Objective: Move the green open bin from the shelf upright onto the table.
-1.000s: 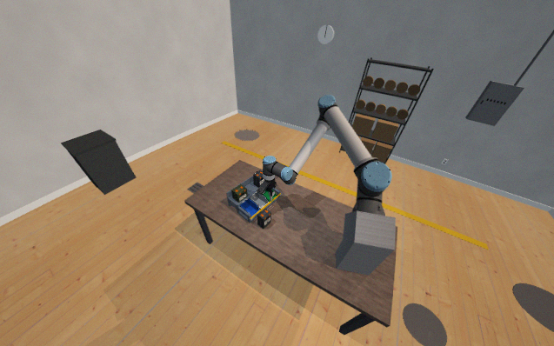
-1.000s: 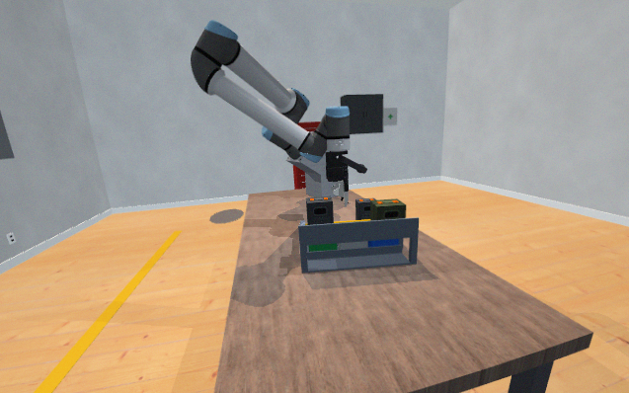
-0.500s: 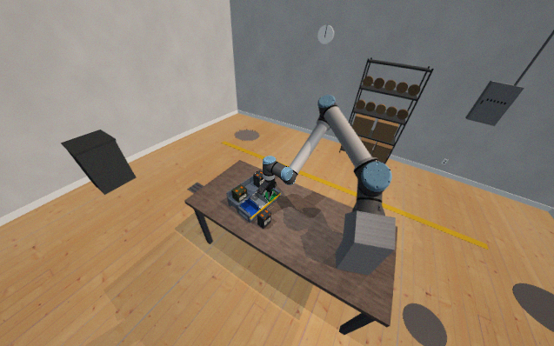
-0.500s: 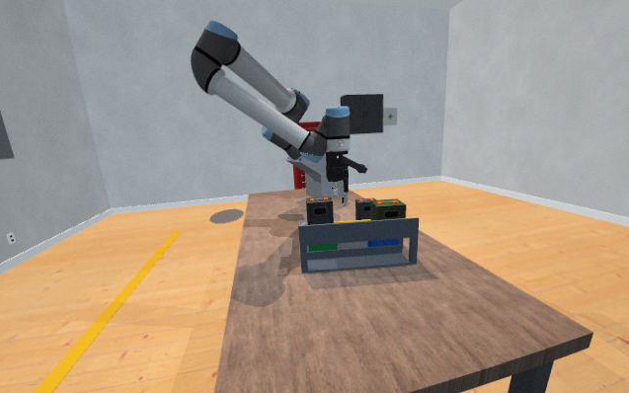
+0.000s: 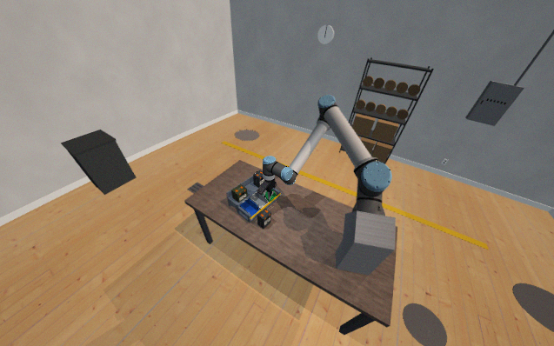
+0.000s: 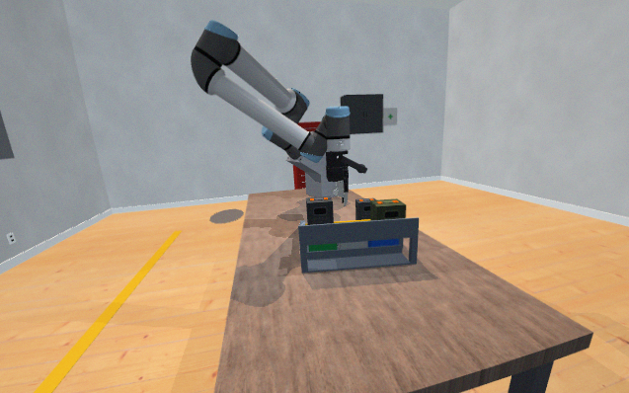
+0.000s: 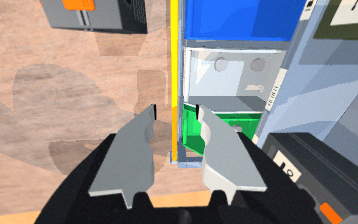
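Right now, the green bin (image 5: 272, 196) (image 6: 323, 247) (image 7: 191, 131) is in the shelf (image 5: 233, 204) (image 6: 358, 230) (image 7: 190, 164), at one end of the row. The clear bin (image 5: 259, 201) (image 6: 353, 245) (image 7: 231, 82) sits next to it, with the blue bin (image 5: 249, 207) (image 6: 383, 242) (image 7: 243, 20) on the far side of that. A small round grey part shows inside the green bin; the pincer hides some of its inside, so I can't tell how many parts there are.

The pincer (image 5: 261, 196) (image 6: 343, 198) (image 7: 176, 105) points down above the front edge, its fingers parted by a fairly narrow gap with nothing held. From the wrist, one fingertip appears over the green bin's side and the other beyond the yellow strip (image 5: 265, 207) (image 6: 353, 221) (image 7: 174, 75), over the desk (image 5: 291, 248) (image 6: 385, 306) (image 7: 31, 50).

On top of the shelf are an olive box (image 5: 239, 194) (image 6: 391, 211) (image 7: 346, 27) and a dark box (image 5: 257, 178) (image 6: 319, 212) (image 7: 321, 170), the dark one at the green bin's end. Another dark box (image 5: 264, 219) (image 6: 364, 208) (image 7: 98, 19) stands on the desk, near the blue bin's end. The green bin has yet to be set on the desk.
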Action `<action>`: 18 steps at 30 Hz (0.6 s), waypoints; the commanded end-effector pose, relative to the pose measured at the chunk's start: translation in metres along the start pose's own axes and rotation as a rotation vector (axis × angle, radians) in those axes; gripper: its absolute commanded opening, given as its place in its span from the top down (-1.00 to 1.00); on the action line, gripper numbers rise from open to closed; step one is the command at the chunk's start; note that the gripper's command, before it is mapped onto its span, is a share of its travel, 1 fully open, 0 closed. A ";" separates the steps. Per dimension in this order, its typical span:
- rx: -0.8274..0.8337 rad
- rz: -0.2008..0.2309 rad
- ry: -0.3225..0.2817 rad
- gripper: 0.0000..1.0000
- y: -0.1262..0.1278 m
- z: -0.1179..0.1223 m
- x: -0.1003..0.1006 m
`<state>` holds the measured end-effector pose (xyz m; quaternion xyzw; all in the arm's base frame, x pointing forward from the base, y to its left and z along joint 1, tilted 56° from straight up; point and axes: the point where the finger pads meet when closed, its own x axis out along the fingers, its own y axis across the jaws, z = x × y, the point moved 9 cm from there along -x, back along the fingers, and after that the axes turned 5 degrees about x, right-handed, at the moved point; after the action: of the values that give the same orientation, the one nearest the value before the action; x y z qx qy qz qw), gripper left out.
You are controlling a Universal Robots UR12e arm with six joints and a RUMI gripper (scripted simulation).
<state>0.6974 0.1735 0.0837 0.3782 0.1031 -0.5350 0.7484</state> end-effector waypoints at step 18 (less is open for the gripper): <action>0.000 0.001 0.000 0.44 0.000 -0.001 0.017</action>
<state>0.6988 0.1710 0.0817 0.3783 0.1031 -0.5350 0.7483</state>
